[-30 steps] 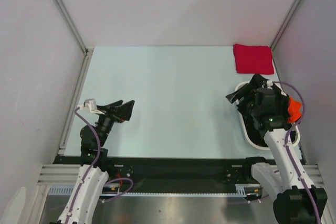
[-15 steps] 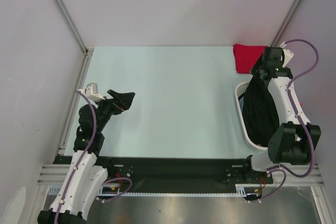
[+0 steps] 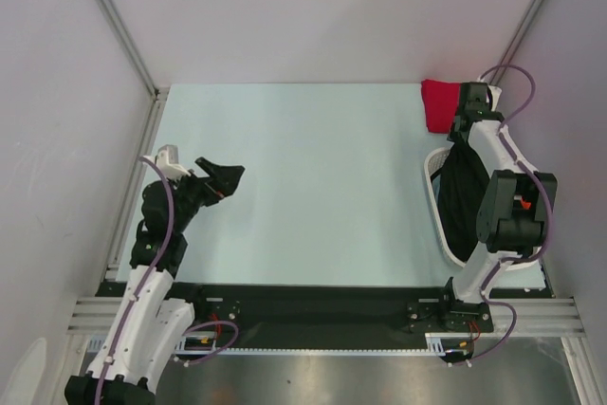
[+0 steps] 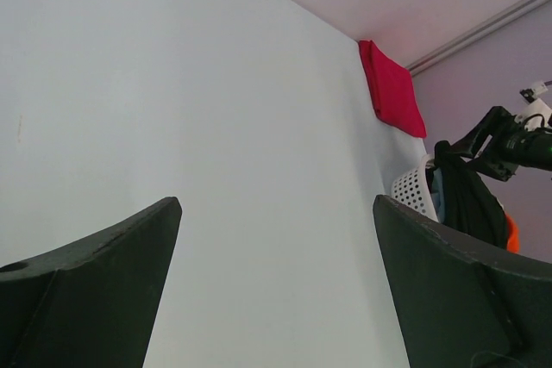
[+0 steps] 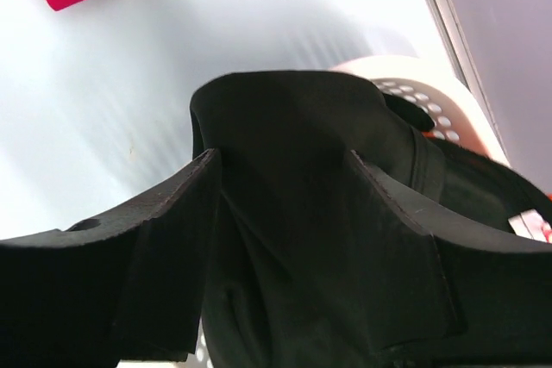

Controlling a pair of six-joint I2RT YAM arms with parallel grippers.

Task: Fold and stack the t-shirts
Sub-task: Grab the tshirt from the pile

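Note:
A black t-shirt [image 3: 465, 196] is stretched up out of the white basket [image 3: 432, 174] at the right. Its top bunch sits between the fingers of my right gripper [image 3: 466, 132], which is closing on it. In the right wrist view the black cloth [image 5: 293, 127] fills the gap between the fingers of that gripper [image 5: 285, 157]. A folded red t-shirt [image 3: 441, 103] lies at the far right corner, just beyond this gripper. An orange t-shirt [image 4: 512, 233] peeks out of the basket behind the black one. My left gripper [image 3: 226, 180] hangs open over the left of the table, holding nothing.
The light table [image 3: 303, 168] is walled at the back and both sides, with metal posts in the far corners. The basket sits close to the right wall. My right arm's elbow [image 3: 514, 215] hangs over the basket.
My right gripper has moved toward the far corner. The left arm has shifted slightly.

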